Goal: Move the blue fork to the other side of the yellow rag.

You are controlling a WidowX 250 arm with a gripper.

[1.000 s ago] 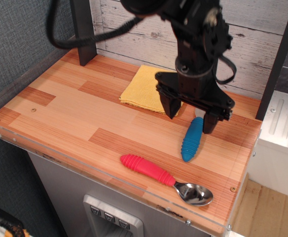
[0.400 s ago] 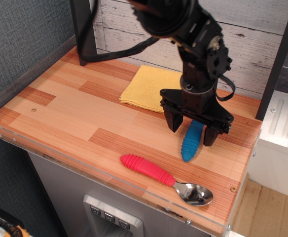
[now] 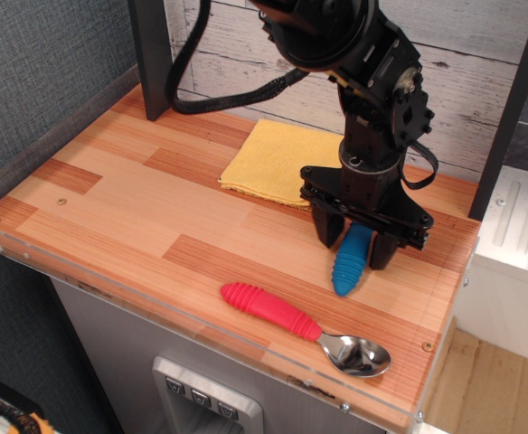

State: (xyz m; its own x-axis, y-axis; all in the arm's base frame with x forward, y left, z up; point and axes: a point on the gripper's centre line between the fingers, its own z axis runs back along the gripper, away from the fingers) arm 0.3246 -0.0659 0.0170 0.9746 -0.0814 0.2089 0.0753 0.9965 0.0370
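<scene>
1. The hand (image 3: 354, 253) sits low over the blue fork (image 3: 350, 266), its two fingers spread either side of the handle, apparently not pinching it.
2. The fork lies on the table (image 3: 137, 217), just right of the yellow rag (image 3: 273, 163).
3. A red-handled spoon (image 3: 300, 325) lies nearer the front edge, clear of the hand.

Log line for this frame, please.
phase: pre-grasp | hand: open, straddling blue fork handle | fork: on table, right of yellow rag | move: not yet done
</scene>
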